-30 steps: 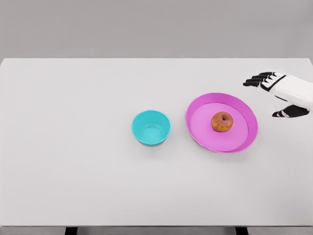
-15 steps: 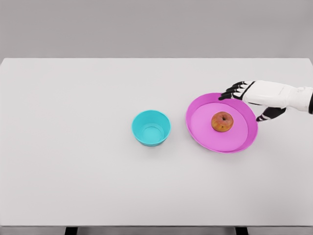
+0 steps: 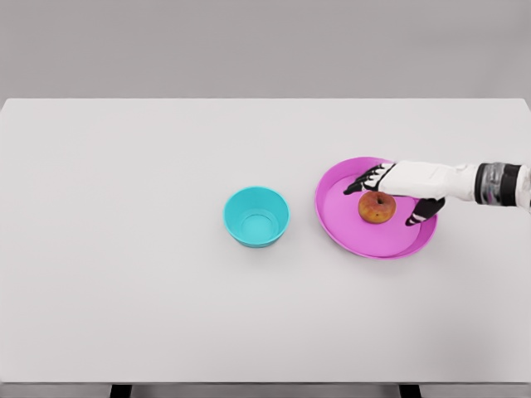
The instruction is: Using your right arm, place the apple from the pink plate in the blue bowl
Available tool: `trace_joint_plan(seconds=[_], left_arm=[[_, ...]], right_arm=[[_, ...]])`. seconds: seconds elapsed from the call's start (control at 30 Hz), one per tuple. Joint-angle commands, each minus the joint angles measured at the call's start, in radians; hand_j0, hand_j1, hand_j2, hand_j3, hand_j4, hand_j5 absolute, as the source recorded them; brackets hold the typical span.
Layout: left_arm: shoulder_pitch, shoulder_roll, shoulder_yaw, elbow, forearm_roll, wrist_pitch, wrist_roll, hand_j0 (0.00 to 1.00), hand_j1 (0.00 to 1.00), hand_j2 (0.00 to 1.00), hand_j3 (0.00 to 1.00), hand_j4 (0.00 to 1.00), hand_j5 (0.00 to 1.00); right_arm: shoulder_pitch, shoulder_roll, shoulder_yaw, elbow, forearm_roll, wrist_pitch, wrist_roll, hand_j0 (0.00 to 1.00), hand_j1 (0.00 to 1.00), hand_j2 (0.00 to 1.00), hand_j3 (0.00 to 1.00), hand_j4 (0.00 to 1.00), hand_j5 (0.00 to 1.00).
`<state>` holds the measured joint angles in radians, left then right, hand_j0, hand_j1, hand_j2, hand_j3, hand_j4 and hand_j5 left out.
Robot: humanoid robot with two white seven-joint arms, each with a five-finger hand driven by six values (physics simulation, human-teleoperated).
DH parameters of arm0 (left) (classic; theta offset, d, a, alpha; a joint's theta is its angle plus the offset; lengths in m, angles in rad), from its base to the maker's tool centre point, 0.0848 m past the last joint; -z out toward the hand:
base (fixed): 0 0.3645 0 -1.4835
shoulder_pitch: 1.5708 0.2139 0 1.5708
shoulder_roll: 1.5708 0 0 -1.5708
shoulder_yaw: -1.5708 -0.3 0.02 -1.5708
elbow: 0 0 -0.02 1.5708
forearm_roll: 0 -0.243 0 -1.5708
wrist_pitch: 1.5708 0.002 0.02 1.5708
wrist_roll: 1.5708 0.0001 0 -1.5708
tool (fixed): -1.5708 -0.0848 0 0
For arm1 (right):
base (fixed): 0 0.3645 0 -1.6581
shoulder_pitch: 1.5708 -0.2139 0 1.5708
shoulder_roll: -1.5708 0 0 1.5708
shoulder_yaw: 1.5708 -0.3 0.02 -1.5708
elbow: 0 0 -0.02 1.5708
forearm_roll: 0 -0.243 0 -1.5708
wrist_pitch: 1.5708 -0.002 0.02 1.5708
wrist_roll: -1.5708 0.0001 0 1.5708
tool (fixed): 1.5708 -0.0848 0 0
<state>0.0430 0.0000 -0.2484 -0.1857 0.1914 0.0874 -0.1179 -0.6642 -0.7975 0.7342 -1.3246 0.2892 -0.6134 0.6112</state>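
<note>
Right robot hand reaches over the plate

Moving in from the plate's right rim, the right robot hand [image 3: 390, 189] now hovers over the apple [image 3: 377, 207], fingers spread, thumb to the apple's right, gripping nothing. That apple sits on the pink plate [image 3: 348, 228], right of the blue bowl [image 3: 256, 216]. Both rest on a white surface [image 3: 124, 274] before a grey wall [image 3: 249, 41].

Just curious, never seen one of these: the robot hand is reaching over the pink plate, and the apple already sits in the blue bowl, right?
Not quite. The head view shows the apple on the pink plate, under the open right robot hand. The blue bowl holds nothing.
</note>
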Motion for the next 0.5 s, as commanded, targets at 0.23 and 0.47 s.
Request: trace_joint_plan(seconds=[0.23,0.47], left_arm=[[0.000,0.000,0.000,0.000,0.000,0.000,0.000,1.00,1.00,1.00,1.00,1.00,1.00],[0.000,0.000,0.000,0.000,0.000,0.000,0.000,1.00,1.00,1.00,1.00,1.00,1.00]], right_arm=[[-0.006,0.020,0.028,0.027,0.007,0.003,0.000,0.55,0.55,0.55,0.55,0.55,0.55],[-0.008,0.020,0.030,0.027,0.004,0.003,0.000,0.46,0.46,0.46,0.46,0.46,0.46]])
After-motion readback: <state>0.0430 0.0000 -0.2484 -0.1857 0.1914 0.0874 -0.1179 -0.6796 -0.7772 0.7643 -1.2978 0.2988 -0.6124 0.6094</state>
